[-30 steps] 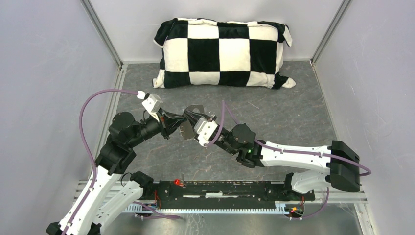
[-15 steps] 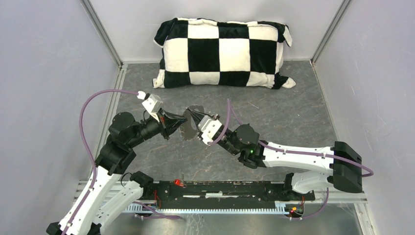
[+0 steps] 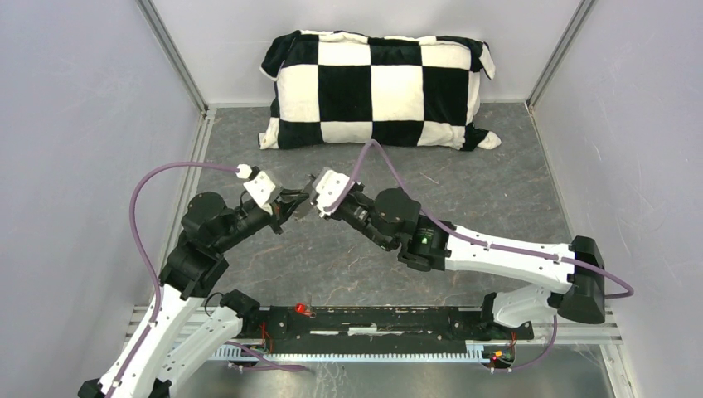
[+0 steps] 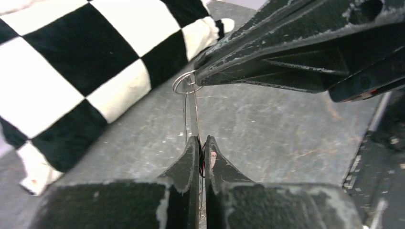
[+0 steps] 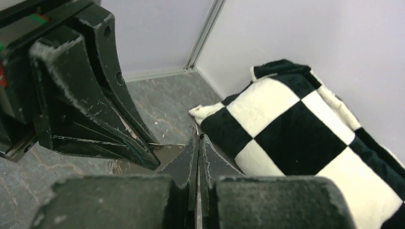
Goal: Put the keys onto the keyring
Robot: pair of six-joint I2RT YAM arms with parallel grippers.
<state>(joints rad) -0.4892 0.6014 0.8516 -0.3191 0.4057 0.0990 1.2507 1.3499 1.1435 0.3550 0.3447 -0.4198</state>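
Grey tabletop [image 3: 464, 191], checkered pillow [image 3: 377, 87] at the far wall: both arms bend inward, and the left pincer [image 3: 292, 207] and right pincer [image 3: 313, 197] meet tip to tip.

Left wrist view: the left pincer is pressed together on a thin flat grey plate, and the right pincer nips the keyring's top loop.

Right wrist view: the right pincer is pressed shut. No keys can be made out, so threading looks unfinished.

Thin shiny metal wire – keyring [image 4: 191, 114], plush cloth pillow [image 3: 377, 87], matt mottled tabletop [image 3: 497, 191]
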